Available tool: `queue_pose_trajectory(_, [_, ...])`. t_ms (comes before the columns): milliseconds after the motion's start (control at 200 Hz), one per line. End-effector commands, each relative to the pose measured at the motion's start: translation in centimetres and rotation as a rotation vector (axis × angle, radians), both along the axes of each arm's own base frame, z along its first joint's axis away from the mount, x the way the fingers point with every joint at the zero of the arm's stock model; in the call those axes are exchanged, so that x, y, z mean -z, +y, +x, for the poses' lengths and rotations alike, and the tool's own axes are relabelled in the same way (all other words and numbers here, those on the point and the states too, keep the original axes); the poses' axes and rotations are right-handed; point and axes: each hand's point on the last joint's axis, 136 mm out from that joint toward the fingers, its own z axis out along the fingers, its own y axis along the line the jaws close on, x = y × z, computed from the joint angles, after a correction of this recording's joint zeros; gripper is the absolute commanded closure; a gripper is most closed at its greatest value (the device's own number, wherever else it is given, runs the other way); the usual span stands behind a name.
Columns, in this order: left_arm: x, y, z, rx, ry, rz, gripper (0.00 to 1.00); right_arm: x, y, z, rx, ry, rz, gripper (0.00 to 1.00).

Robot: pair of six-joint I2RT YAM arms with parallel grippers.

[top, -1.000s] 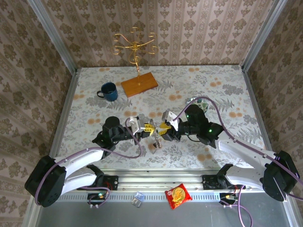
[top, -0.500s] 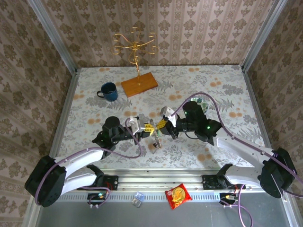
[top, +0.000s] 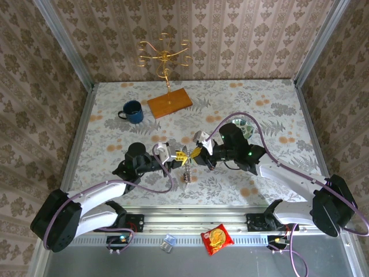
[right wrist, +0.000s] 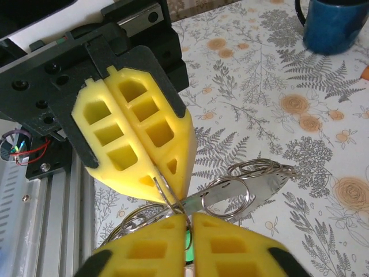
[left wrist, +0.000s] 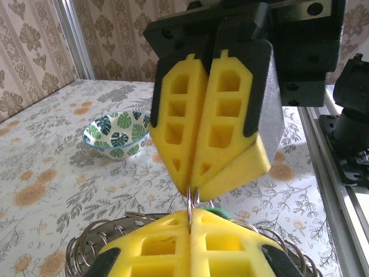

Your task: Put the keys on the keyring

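The two grippers meet tip to tip above the table [top: 104,134], about midway between its left and right edges and nearer its near edge than its far one. The left gripper [left wrist: 190,218] is clenched, its yellow pads pressed flat together with the thin wire of the keyring [left wrist: 192,200] pinched at their tips. The right gripper [right wrist: 188,219] faces it, pads drawn close with a narrow slit between them, right at the same wire; whether it truly grips I cannot tell. The keys [right wrist: 262,187] hang with the ring just below the fingertips: a silver blade lies among several wire loops, and a sliver of green shows between the right pads. A blue mug [top: 132,111] stands toward the far left corner, with a wooden board [top: 169,103] beside it. A leaf-patterned bowl [left wrist: 117,134] sits on the table just beyond the right arm.
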Motion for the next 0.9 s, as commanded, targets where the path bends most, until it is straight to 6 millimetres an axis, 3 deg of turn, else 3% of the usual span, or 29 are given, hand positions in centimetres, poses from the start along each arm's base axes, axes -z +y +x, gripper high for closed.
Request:
queue_pose_trajectory(0, [-2.3,-0.2,-0.5,0.030,-0.075,-0.074,1.00,-2.7,-0.6,0.1,0.013,-0.082,0.050,0.79])
queue_pose_trajectory(90, [-2.0,-0.2,-0.5,0.030,-0.071,-0.069,1.00,-3.9,-1.4,0.5,0.047,-0.198,0.068,0.73])
queue_pose_trajectory(215, [-2.0,-0.2,-0.6,0.036,-0.070,-0.069,1.00,-4.2,-1.5,0.4,0.006,-0.290,0.045,0.70])
queue_pose_trajectory(580, [-2.3,-0.3,-0.8,0.052,-0.072,-0.075,1.00,-4.7,0.5,-0.4,-0.137,-0.255,0.060,0.70])
queue_pose_trajectory(895, [-2.4,-0.4,-0.8,0.058,-0.071,-0.081,1.00,-3.2,1.1,-0.7,-0.196,-0.204,0.029,0.71])
